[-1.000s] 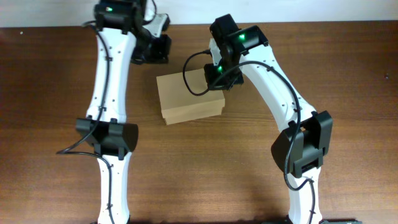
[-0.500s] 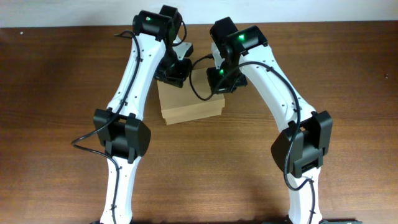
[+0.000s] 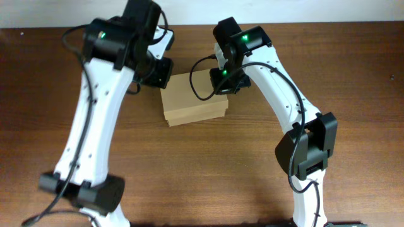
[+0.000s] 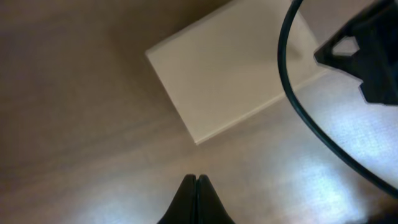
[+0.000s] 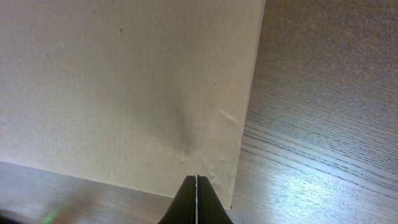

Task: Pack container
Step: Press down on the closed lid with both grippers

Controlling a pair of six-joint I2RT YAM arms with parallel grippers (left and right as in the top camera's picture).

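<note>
Right gripper point(image 5: 196, 180): the fingers are pressed flat together with nothing between them. The tips are seen over the lid of the container point(image 5: 124, 81), close to one long edge. Whether the cardboard is touched cannot be told.
Left gripper point(image 4: 196, 179): the fingers are likewise closed against each other and nothing is held. It is raised above bare wood, apart from the container's nearest corner.
Container position: it is laid flat on the table point(image 3: 208, 176) between the two arms, with the flap lid down and the sides slightly askew to the table edge.
Lid surface: a shallow dent point(image 5: 185, 140) and small creases are seen just ahead of the right fingertips.
Cable point(image 3: 192, 82): a black loop is hung from the right wrist across the far part of the lid.
Left arm point(image 3: 95, 113): it is reached in from the near left, its black wrist just beside the container's far-left corner.
Right arm point(image 3: 284, 94): it is bent in from the near right, its wrist over the far-right corner.
</note>
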